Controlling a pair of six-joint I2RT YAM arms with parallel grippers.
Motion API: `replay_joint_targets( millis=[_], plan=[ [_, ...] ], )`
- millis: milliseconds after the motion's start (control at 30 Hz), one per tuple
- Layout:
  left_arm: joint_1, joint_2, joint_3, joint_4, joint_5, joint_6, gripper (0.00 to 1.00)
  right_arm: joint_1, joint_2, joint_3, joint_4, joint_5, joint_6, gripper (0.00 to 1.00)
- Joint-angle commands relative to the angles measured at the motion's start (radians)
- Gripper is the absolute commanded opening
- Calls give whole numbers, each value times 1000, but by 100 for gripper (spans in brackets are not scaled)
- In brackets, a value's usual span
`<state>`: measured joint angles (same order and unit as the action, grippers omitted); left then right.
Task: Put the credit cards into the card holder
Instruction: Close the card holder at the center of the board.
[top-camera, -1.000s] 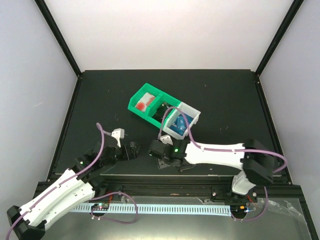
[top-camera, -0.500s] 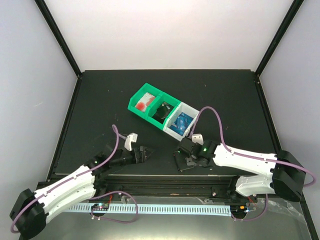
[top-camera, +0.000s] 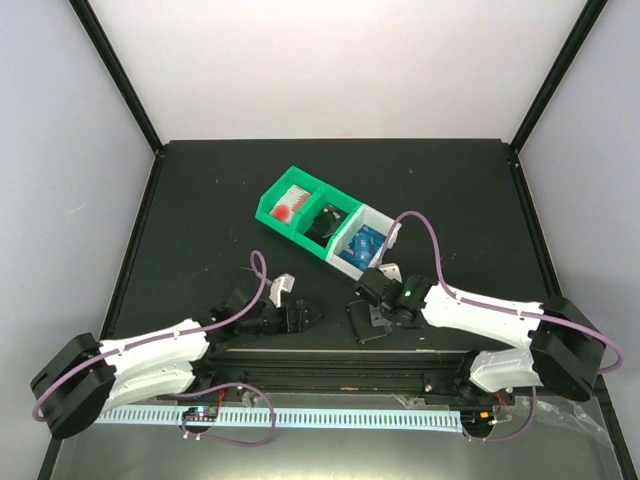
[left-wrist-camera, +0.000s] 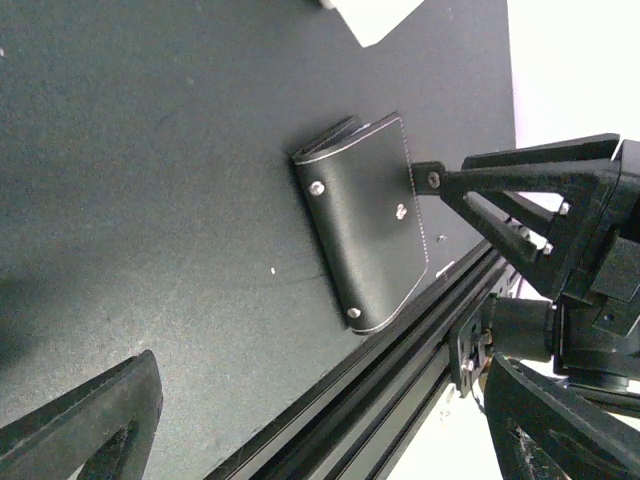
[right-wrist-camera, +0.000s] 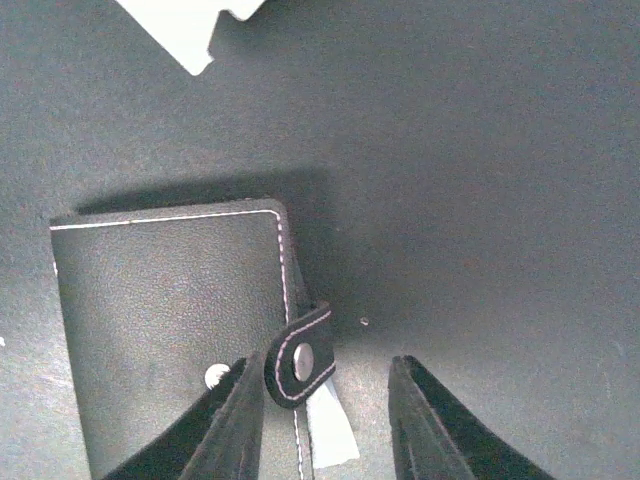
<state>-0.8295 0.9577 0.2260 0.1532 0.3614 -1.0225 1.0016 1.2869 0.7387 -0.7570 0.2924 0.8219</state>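
Two hands meet at the card holder (top-camera: 364, 322). It lies flat and shut on the black worktop (top-camera: 200, 220), with its studded outside facing up. Its long way runs on a slant to the metal rail (top-camera: 330, 352) at the front edge, and one short end is almost at that rail. The strap clasp (right-wrist-camera: 300, 360) sticks out from the long side that faces the right hand (right-wrist-camera: 325, 400).

That hand is partly open and holds nothing. The strap sits between its fingers, close to one of them, and I cannot tell if they touch. The left hand (left-wrist-camera: 320, 372) is wide open and holds nothing too. It points at the holder from the other side, a little apart.

The blue credit cards (top-camera: 365, 243) lie in the white bin (top-camera: 388, 224), just behind the holder. A green bin (top-camera: 275, 200) sits against the white one. The dark worktop spreads wide to the left and back. White walls (top-camera: 330, 70) and black posts (top-camera: 115, 70) stand around it.
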Motion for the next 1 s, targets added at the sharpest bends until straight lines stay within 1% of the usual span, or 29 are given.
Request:
replay_joint_targets(
  millis=[0, 133, 367, 500, 667, 833, 867, 967],
  plan=[
    [-29, 53, 36, 62, -21, -34, 89, -8, 35, 24, 41, -2, -31, 31],
    [-51, 103, 36, 90, -21, -54, 88, -9, 33, 21, 50, -9, -30, 15],
    [-95, 172, 44, 124, -63, -67, 88, -9, -9, 7, 85, -43, -52, 1],
    [-138, 253, 71, 178, -90, -98, 88, -10, -26, -13, 124, -95, -78, 1],
    [-196, 359, 181, 99, -176, -79, 86, -11, -54, -62, 176, -163, -102, 1],
    [-241, 429, 231, 64, -252, -108, 79, -16, -68, -108, 220, -239, -137, 1],
    [-250, 442, 237, 56, -274, -117, 76, -17, -71, -117, 235, -260, -146, 1],
    [-286, 472, 250, 32, -356, -141, 72, -20, -76, -133, 264, -310, -169, 1]
  ],
)
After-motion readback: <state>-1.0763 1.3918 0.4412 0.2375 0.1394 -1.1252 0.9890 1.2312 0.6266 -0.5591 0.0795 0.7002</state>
